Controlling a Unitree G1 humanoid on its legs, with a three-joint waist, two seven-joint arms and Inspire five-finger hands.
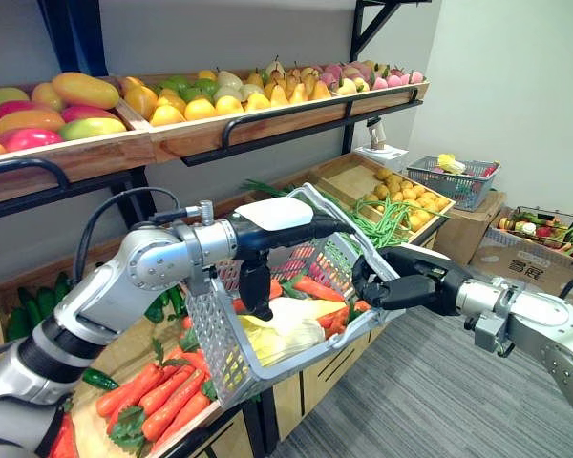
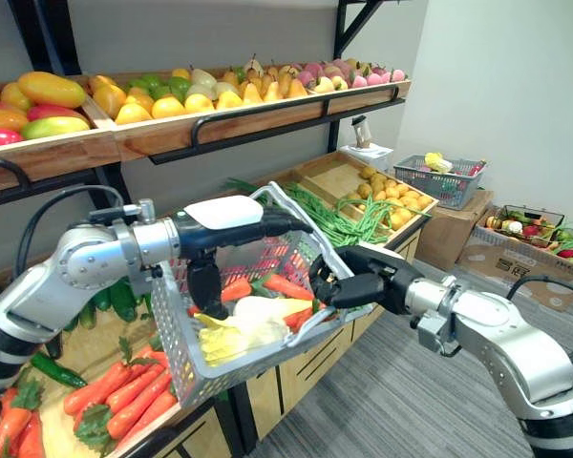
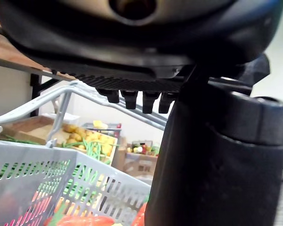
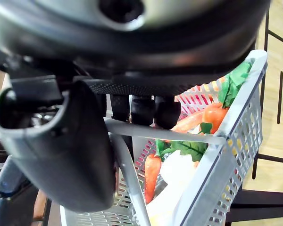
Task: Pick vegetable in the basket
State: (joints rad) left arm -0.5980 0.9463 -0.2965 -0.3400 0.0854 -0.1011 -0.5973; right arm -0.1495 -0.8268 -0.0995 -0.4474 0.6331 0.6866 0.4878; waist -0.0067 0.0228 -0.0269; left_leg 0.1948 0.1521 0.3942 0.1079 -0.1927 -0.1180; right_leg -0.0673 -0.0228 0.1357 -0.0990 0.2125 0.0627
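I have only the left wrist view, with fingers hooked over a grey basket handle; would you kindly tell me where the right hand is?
Observer: The right hand is at the right side of the basket, with its fingers curled round a grey bar there.
Operator: Thank you. What lies in the basket besides the carrots I can see?
Observer: A pale yellow leafy vegetable lies next to the carrots.
Operator: And what is below the basket?
Observer: A wooden crate of loose carrots; the basket is tilted over it.
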